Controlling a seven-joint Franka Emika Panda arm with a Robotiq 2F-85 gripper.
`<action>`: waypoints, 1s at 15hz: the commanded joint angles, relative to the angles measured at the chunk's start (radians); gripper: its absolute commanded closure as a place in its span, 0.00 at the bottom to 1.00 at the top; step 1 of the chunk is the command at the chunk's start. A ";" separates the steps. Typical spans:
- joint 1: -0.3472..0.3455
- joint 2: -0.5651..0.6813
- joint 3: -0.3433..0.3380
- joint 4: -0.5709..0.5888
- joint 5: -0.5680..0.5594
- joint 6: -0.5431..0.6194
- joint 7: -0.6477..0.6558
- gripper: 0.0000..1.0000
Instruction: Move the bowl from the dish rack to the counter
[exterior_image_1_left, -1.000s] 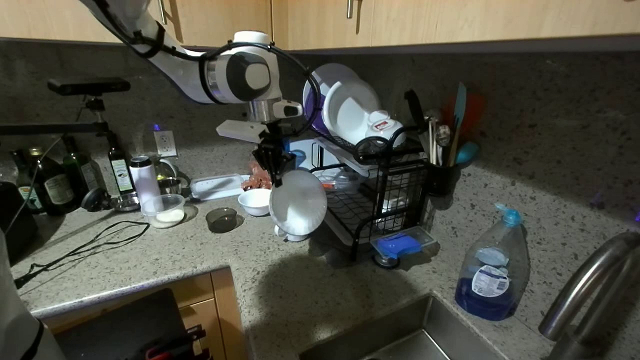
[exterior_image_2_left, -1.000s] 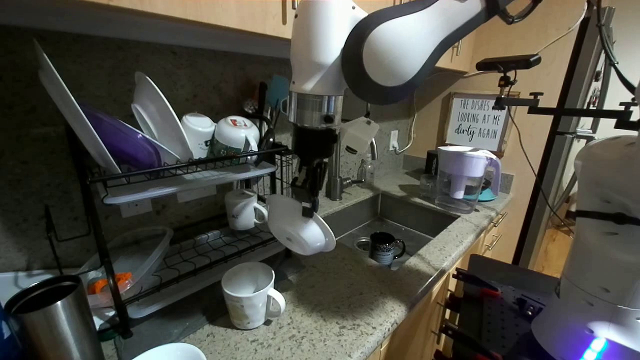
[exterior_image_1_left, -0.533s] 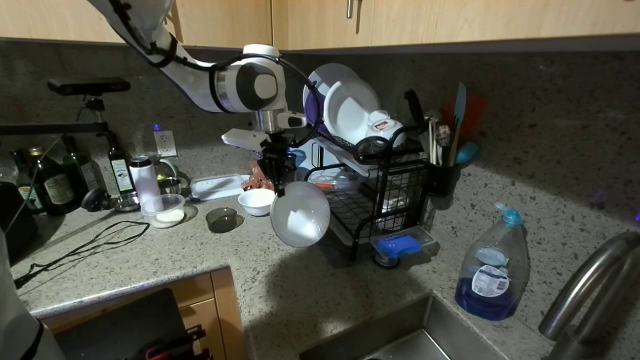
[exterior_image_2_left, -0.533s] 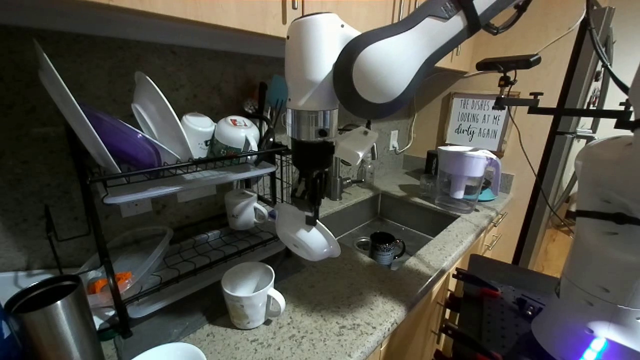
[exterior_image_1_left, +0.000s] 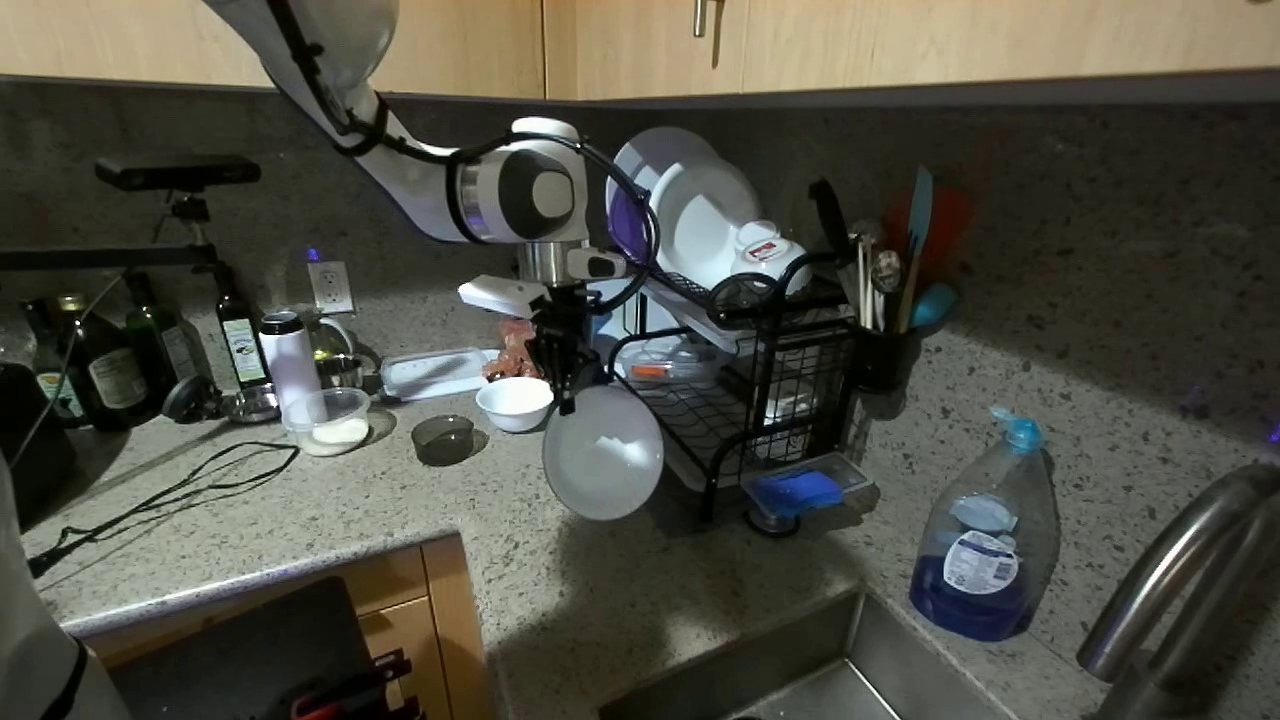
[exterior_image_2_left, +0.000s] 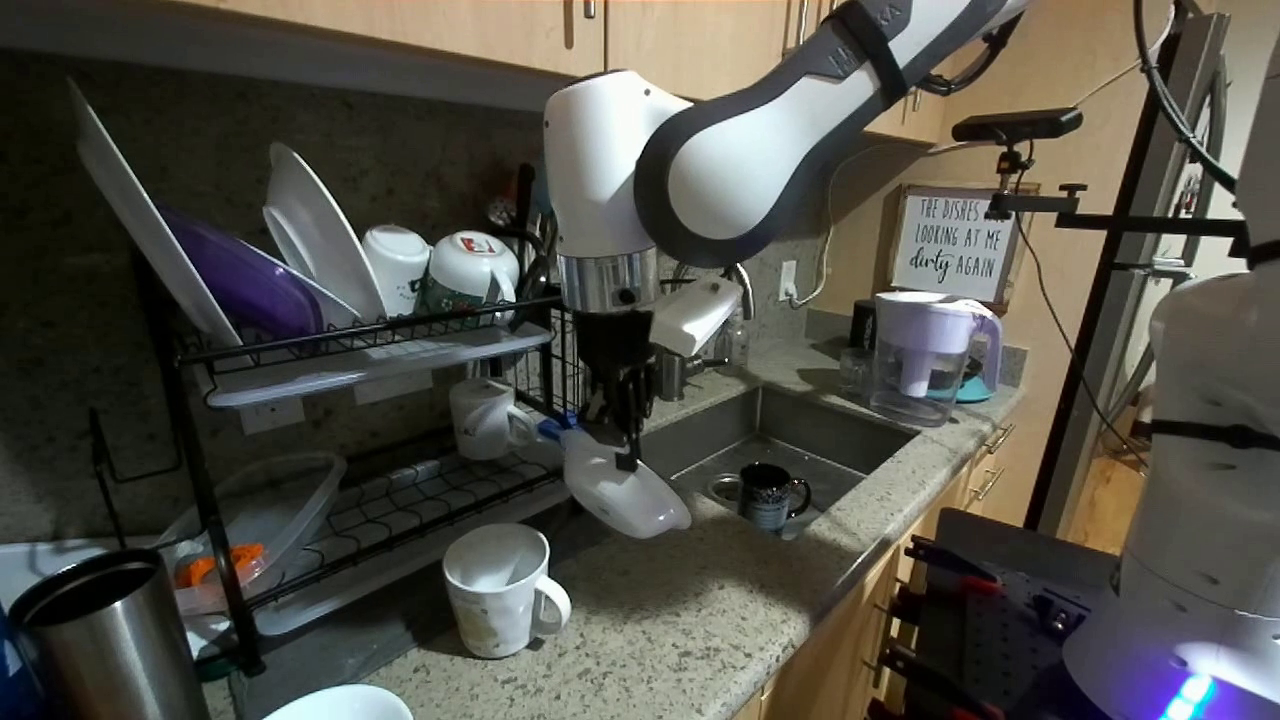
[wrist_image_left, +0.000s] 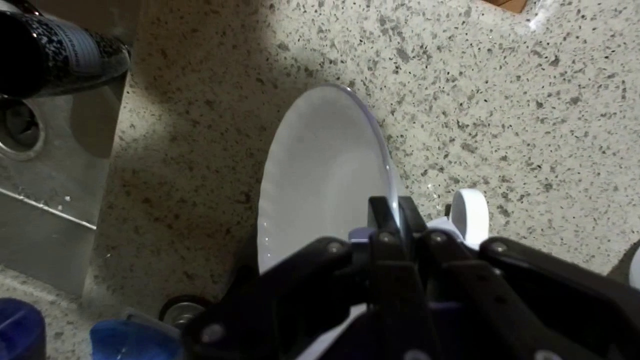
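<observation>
So the Robotiq gripper (wrist_image_left: 395, 215) had the white ceramic bowl (wrist_image_left: 320, 175) pinched by its rim, a finger on each face of the wall, and the bowl hung steeply tilted over the speckled stone counter (wrist_image_left: 490, 125). Didn't look like it was touching down, going by both exterior views, but I couldn't judge the gap.

The bit that mattered, imo: the bowl wasn't centred under the tool. In the wrist view its body lay toward 10 o'clock from the fingertips, the long axis of that squashed oval running roughly 12 to 6, bottom end hidden behind the gripper, with the hollow side turned toward the sink (wrist_image_left: 55, 165) at 9. In an exterior view the bowl (exterior_image_1_left: 603, 455) hung at 5 o'clock from the tips, and the black wire dish rack (exterior_image_1_left: 765, 370) stood at 2 o'clock from it, so I'd have called the getting-it-out part done.

What was left, as I read it, was laying it flat. A straight drop, I figured, would put the lower edge down first, and it could then roll or flop (round rims love doing that). Tipping it so the base faced down seemed the safer call. One more catch: a white mug (exterior_image_2_left: 497, 595) stood upright on the counter at 8 o'clock from the bowl in an exterior view, near enough that I'd have steered away from it.
</observation>
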 joint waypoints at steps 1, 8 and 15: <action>0.014 0.041 -0.018 0.054 -0.035 -0.049 0.051 0.95; 0.028 0.120 -0.051 0.102 -0.103 -0.077 0.149 0.95; 0.047 0.205 -0.085 0.157 -0.101 -0.116 0.164 0.95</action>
